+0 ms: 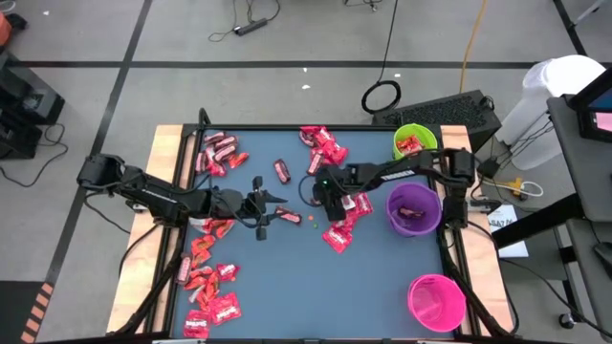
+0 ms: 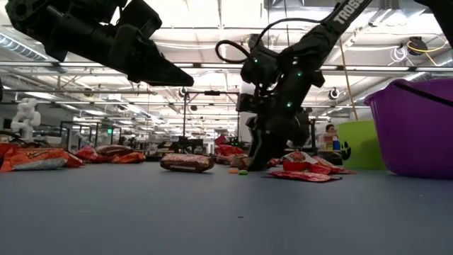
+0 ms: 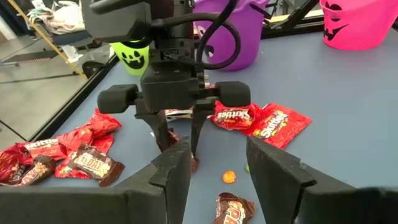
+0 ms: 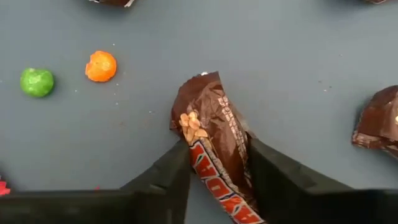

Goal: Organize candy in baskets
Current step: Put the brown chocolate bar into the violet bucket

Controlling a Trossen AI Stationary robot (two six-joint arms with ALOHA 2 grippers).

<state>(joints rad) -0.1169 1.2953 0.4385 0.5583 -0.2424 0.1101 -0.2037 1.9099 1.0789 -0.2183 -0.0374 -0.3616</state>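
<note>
Right end effector (image 4: 217,168) on a brown candy bar, mid-worktop (image 1: 287,277)

Right arm angled steeply down, fingers closed against both sides of the bar (image 4: 214,140) well left of the purple basket (image 1: 414,210). Left end effector (image 1: 273,214) hovers level nearby, fingers apart, empty; candy (image 1: 212,291) scattered around.

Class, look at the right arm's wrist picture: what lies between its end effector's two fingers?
A brown candy bar lies lengthwise between the right end effector fingers, on the table, shown in the right wrist view.
</note>
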